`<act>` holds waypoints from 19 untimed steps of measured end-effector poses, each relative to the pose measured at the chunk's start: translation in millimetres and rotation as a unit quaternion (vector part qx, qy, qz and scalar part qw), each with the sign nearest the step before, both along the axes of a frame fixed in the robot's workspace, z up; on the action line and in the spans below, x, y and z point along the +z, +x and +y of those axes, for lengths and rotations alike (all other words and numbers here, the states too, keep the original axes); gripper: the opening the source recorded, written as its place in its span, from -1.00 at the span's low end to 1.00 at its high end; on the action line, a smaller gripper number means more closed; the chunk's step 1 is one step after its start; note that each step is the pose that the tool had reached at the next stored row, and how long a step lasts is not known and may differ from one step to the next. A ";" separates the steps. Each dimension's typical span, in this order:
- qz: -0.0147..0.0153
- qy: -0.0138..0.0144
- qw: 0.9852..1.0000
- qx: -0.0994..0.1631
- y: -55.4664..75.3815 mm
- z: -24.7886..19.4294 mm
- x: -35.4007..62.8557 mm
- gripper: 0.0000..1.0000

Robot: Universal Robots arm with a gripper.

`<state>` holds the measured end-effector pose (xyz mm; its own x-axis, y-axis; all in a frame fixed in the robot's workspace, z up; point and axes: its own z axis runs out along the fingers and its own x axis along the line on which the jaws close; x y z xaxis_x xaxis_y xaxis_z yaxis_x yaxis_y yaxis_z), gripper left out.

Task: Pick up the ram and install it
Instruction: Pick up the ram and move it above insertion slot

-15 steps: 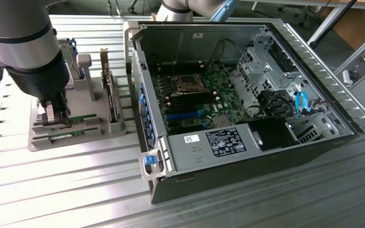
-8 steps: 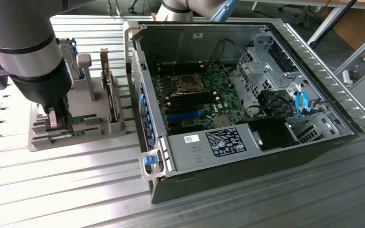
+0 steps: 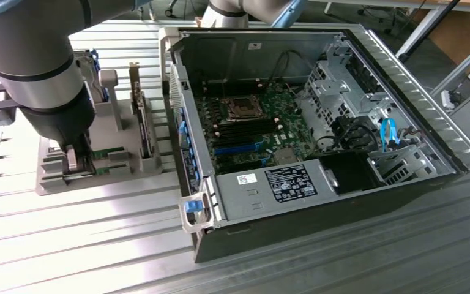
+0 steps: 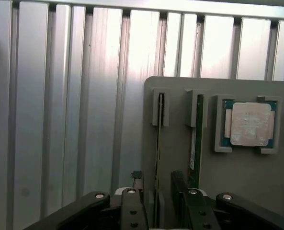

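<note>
Pincer (image 4: 156,203) spread, one finger either side of the ram (image 4: 158,143) standing edgewise in the grey holder (image 4: 180,158). Processor chip (image 4: 249,123) lies well beyond.

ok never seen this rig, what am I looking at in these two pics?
One robot arm with a gripper works over a ribbed metal table. The exterior view is from a camera off the arm; the wrist view looks down past the gripper's fingers. On the table sit an open computer case with its motherboard exposed, and beside it a grey parts holder. The holder carries the ram standing on edge in a slot, a second green board and a square silver processor. The fingers straddle the ram; nothing looks lifted.
</note>
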<state>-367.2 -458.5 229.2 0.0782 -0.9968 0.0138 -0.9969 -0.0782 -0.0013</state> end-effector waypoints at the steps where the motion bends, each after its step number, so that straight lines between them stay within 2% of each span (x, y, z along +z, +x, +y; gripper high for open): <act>1: 0.000 0.000 1.000 0.001 0.0 0.0 -2.8 -0.29; 4: 0.000 0.000 1.000 0.002 -0.8 1.2 -11.7 -0.29; 7: 0.000 0.000 1.000 0.002 -5.7 8.5 -17.2 -0.29; 8: 0.000 0.000 1.000 0.003 -5.7 9.3 -18.6 -0.29; 17: 0.000 0.000 1.000 0.002 -7.7 9.4 -24.3 -0.29; 18: 0.000 0.000 1.000 0.003 -7.7 9.4 -24.3 -0.33; 19: 0.000 0.000 1.000 0.002 -7.7 9.4 -24.3 -0.46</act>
